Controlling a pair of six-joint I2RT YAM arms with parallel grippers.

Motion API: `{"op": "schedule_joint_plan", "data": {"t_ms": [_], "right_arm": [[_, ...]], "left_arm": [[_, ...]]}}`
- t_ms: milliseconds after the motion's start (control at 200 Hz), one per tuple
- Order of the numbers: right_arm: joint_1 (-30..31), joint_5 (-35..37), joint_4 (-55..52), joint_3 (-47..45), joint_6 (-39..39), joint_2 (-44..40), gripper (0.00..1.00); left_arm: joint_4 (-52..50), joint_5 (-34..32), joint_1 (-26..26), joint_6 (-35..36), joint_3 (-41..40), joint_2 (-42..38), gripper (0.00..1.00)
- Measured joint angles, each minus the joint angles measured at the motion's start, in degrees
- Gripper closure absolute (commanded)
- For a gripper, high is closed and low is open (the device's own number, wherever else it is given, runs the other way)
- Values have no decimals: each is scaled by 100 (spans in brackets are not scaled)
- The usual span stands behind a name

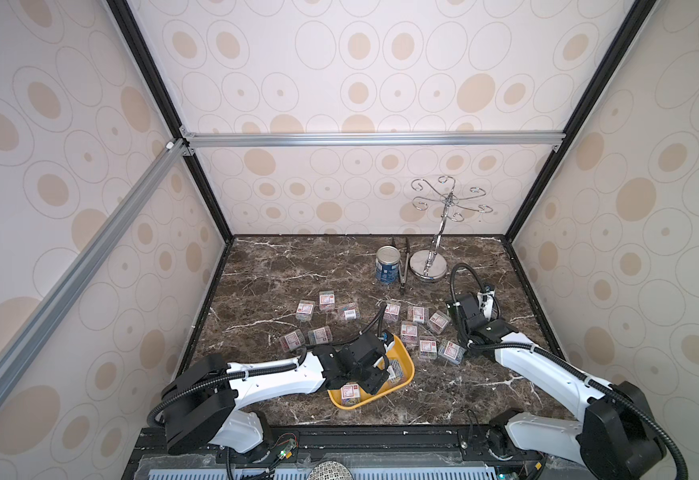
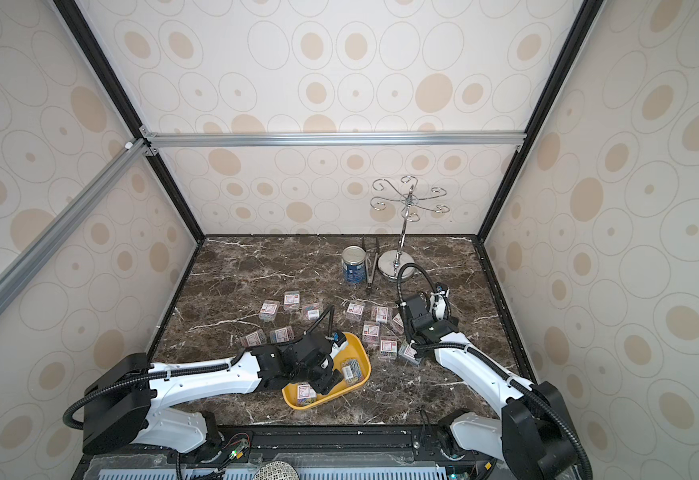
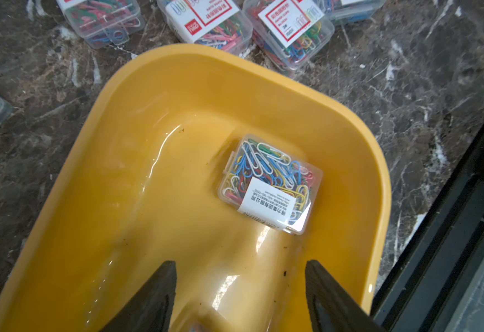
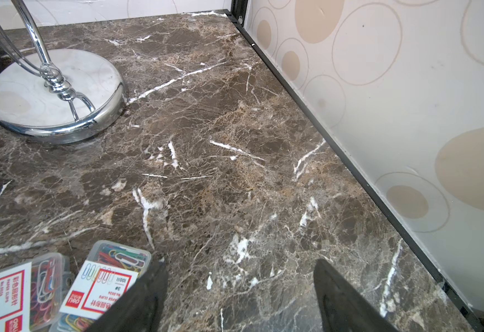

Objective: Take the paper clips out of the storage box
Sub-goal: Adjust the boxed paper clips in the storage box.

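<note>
The left gripper (image 3: 239,261) is held over the tray (image 3: 264,69), jaws apart, nothing clamped. One case (image 3: 269,184) is seen in the tray at 3 o'clock and a second case (image 1: 350,392) at 7 o'clock. The jaws should be put around one case, square to its flat sides, and shut softly so it is not squeezed out. The other cases (image 1: 409,331) are laid on the table (image 1: 281,266) from 10 to 2 o'clock. The right gripper (image 4: 239,267) is held at 2 o'clock, jaws apart.
</note>
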Motion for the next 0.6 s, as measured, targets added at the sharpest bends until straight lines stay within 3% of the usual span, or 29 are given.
{"op": "schedule_joint_plan", "data": {"t_ms": [230, 600], "right_arm": [[0, 0, -2, 0, 2, 17, 20], [0, 0, -42, 20, 15, 28, 20]], "left_arm": [[-35, 195, -7, 2, 7, 70, 28], [-74, 275, -42, 144, 249, 944, 24]]}}
